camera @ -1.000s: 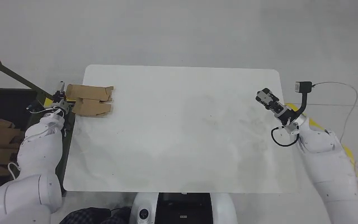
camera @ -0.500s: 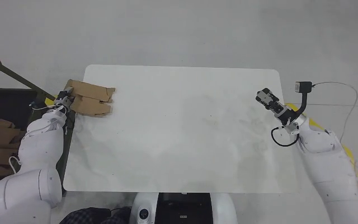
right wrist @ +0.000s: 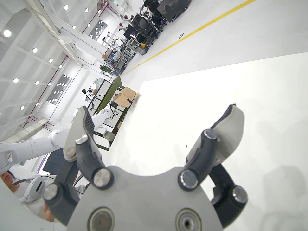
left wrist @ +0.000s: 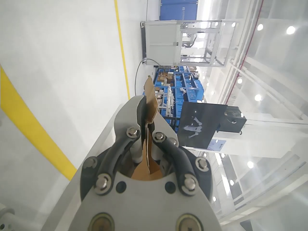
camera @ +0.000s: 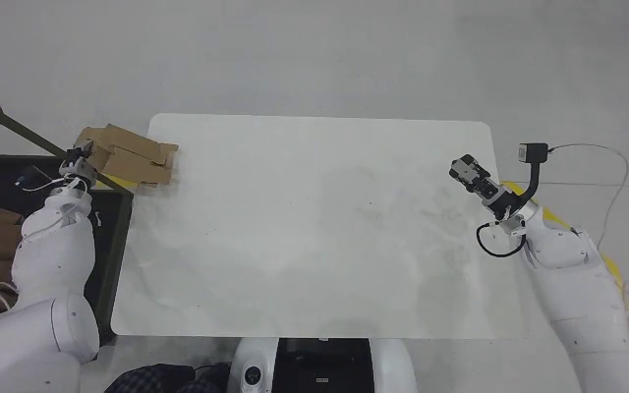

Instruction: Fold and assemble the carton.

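carton (camera: 133,157) is overhanging surface's (camera: 314,246) far-left corner, left pincer (left wrist: 146,111) pinching its edge, probably for control; right pincer (right wrist: 156,118) is waiting spread, likely to assist.

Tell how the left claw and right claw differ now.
The left claw is shut on the carton; the right claw is open and empty. The left claw is beside the far left corner of the table, the right claw over its right side. Both share one build.
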